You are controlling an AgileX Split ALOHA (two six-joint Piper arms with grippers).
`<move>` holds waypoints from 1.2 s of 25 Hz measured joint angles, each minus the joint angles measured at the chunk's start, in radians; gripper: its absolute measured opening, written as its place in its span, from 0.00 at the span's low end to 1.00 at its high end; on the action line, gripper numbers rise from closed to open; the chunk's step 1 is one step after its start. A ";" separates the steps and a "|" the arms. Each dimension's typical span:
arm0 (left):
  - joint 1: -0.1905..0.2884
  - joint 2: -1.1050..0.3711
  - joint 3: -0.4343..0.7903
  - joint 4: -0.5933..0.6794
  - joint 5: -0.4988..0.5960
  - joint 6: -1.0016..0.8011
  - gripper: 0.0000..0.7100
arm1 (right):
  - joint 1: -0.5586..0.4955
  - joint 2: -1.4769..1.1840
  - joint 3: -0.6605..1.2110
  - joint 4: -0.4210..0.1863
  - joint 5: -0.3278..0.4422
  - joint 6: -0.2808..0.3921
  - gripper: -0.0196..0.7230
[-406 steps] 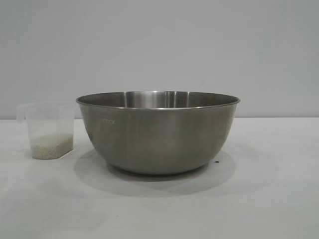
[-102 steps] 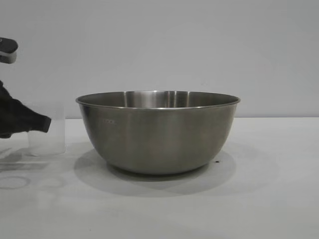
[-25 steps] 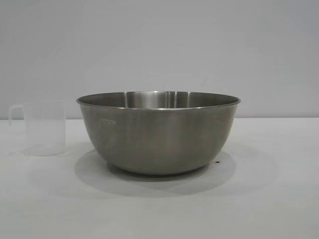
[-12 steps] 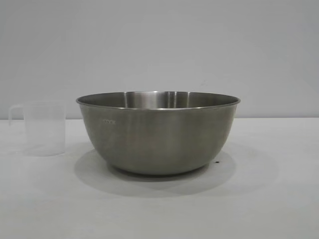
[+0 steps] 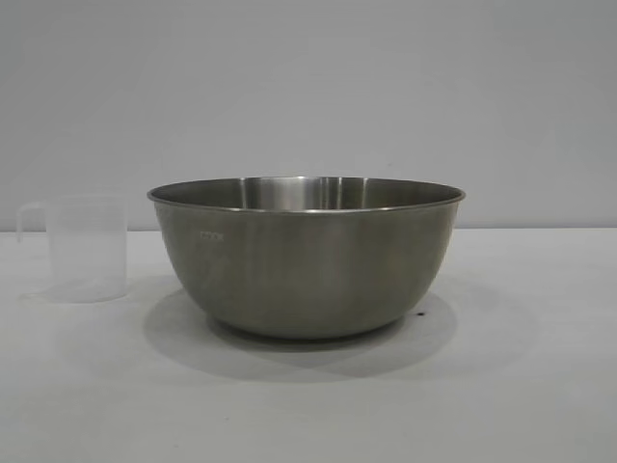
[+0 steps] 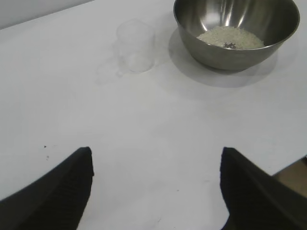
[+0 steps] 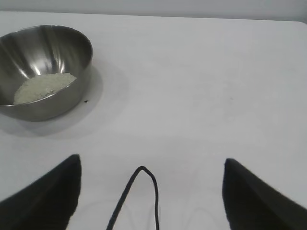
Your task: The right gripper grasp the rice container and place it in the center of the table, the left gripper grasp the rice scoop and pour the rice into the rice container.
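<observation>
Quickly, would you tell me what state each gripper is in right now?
Left gripper: open, holding nothing, above the table, away from the rice scoop.
Right gripper: open, holding nothing, away from the rice container.

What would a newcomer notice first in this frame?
The big steel bowl at the middle of the table, with a pale heap of rice in its bottom. Next, the empty clear scoop standing upright on the left arm's side of the bowl, apart from it. Both grippers, left and right, are open and drawn back from the two things.
</observation>
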 joint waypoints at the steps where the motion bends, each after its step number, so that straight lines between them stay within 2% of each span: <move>1: 0.000 0.000 0.000 0.000 0.000 0.000 0.68 | 0.000 0.000 0.000 0.000 0.000 0.000 0.77; 5: 0.000 0.000 0.000 0.000 0.000 0.000 0.68 | 0.000 0.000 0.000 0.000 0.000 0.000 0.77; 8: 0.043 0.000 0.000 0.000 0.000 0.000 0.68 | 0.000 0.000 0.000 0.000 0.000 0.000 0.77; 11: 0.147 0.000 0.000 0.000 0.000 0.000 0.68 | 0.000 0.000 0.000 0.000 0.000 0.000 0.77; 16: 0.362 0.000 0.000 0.000 -0.002 0.000 0.68 | 0.000 0.000 0.000 0.000 0.000 0.000 0.77; 19: 0.429 0.000 0.000 0.000 -0.002 0.000 0.68 | 0.000 0.000 0.000 0.000 0.000 0.000 0.77; 22: 0.447 0.000 0.000 0.000 -0.002 0.000 0.68 | 0.000 0.000 0.000 0.000 0.000 0.000 0.77; 30: 0.449 0.000 0.000 0.000 -0.002 0.000 0.68 | 0.000 0.000 0.000 0.000 0.000 0.000 0.77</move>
